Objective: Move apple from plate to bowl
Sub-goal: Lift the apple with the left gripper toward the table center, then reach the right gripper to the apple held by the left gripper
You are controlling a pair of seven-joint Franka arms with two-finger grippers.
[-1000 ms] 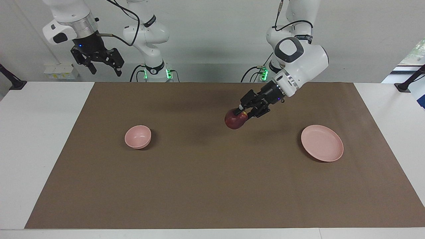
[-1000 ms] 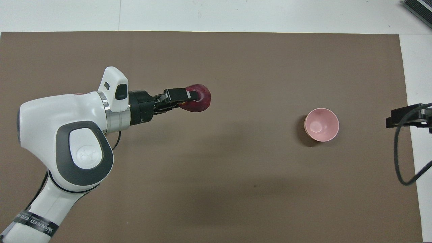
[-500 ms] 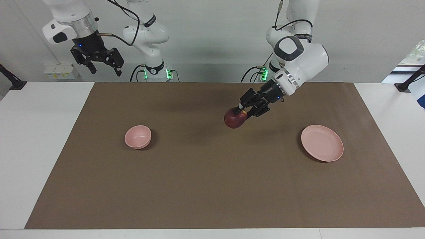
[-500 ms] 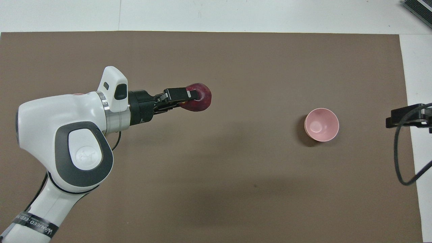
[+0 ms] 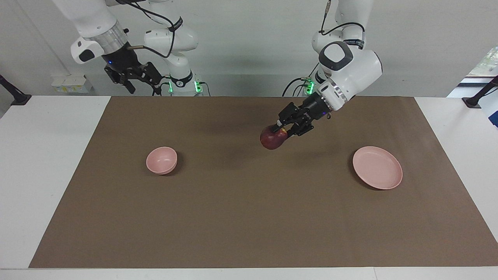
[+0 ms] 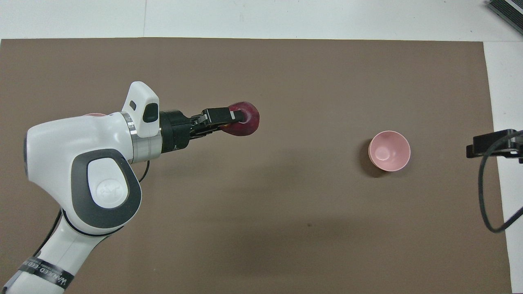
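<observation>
Pinching the apple (image 5: 272,139) near its stem, the left claw (image 5: 281,130) grips something firm, round, likely slippery; right claw (image 5: 141,82) moves, open.

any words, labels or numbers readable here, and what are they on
Black band on the left arm, overhead view: white print, too blurred to read for certain.
Round embossed logo on the left arm's grey joint cover: a symbol, no letters readable.
Apple, bowl, plate, brown mat: no text.
</observation>
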